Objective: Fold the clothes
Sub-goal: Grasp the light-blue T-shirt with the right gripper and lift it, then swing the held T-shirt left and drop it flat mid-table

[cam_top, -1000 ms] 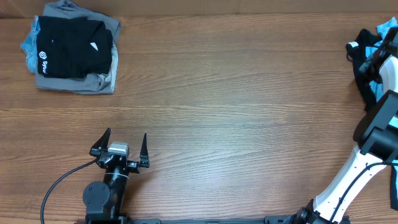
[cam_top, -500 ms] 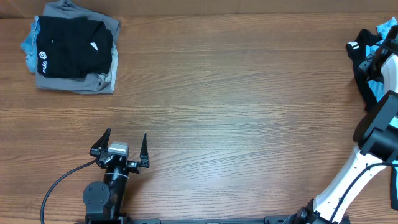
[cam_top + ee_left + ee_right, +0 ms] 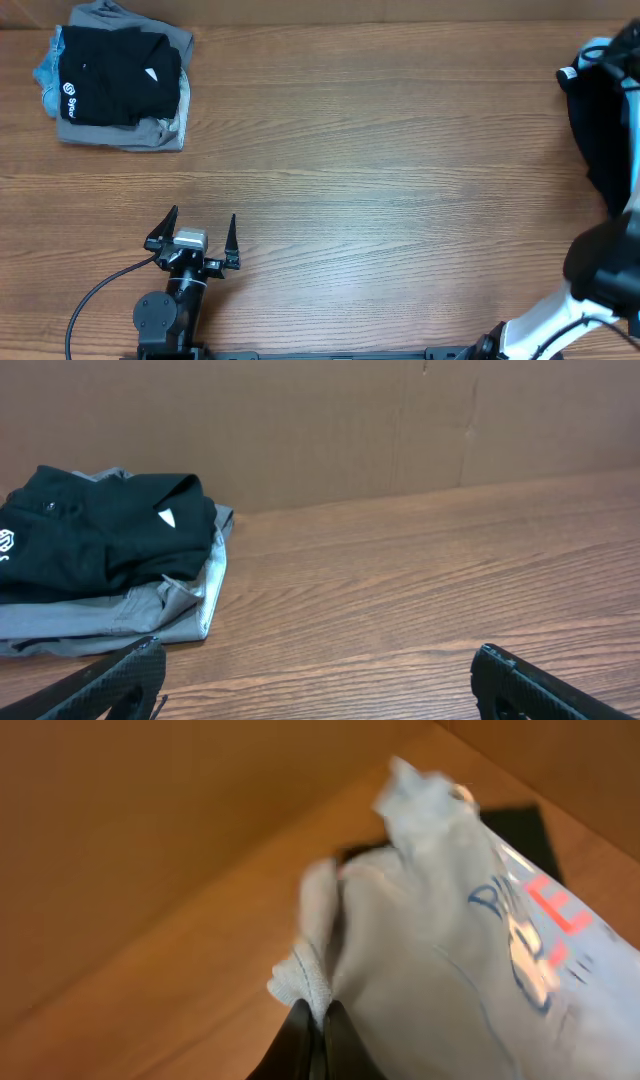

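The right gripper (image 3: 318, 1032) is shut tight, its two fingers pinched on a bunched edge of the light blue T-shirt (image 3: 430, 950); only cloth is seen between the jaws. From that pinch the shirt runs up and to the right in the wrist view. It is crumpled, with coral-red lettering (image 3: 560, 925) on its far part, so its long axis cannot be told. Black cloth (image 3: 505, 825) is seen behind it on the table (image 3: 180, 950). In the overhead view this heap is placed at the far right edge.

The left gripper (image 3: 202, 218) is held wide open and empty near the front left, well apart from the shirt. A folded stack (image 3: 120, 88), black on top of grey, is set at the far left corner.

The shirt is judged to be within reach of the right arm only. The middle of the table lies to the left of the pinch, and the shirt would have to be drawn that way and spread flat before any fold.
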`<move>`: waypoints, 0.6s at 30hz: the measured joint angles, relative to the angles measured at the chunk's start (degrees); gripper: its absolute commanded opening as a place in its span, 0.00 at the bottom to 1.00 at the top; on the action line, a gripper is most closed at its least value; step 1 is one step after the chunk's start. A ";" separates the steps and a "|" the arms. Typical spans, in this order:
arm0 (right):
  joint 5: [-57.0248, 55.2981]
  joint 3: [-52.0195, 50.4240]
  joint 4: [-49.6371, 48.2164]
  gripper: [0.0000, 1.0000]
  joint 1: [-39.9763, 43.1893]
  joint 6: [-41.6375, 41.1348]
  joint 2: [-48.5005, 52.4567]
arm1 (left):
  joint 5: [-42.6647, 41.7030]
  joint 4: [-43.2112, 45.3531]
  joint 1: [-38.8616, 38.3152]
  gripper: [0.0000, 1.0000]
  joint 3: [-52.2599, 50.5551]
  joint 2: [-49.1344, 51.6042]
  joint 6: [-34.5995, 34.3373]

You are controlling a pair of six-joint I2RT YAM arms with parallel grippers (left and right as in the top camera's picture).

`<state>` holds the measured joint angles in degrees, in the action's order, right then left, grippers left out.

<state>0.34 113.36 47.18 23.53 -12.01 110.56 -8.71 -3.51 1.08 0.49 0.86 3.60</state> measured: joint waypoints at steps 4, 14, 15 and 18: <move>3.13 0.00 0.57 0.04 -5.73 -0.04 -4.94 | 0.00 0.02 0.00 1.00 0.00 0.00 0.00; 7.82 0.00 1.55 0.04 -28.92 -6.05 -6.78 | 0.00 0.00 0.00 1.00 0.00 0.00 0.00; 8.22 0.00 1.05 0.04 -31.65 -6.88 -6.62 | 0.00 0.02 0.00 1.00 0.00 0.00 0.00; 9.11 0.00 -1.53 0.13 -41.62 -9.70 -4.94 | 0.00 0.00 0.00 1.00 0.00 0.00 0.00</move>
<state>9.45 113.36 45.65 -18.09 -21.71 105.62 -8.71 -3.51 1.08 0.49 0.86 3.60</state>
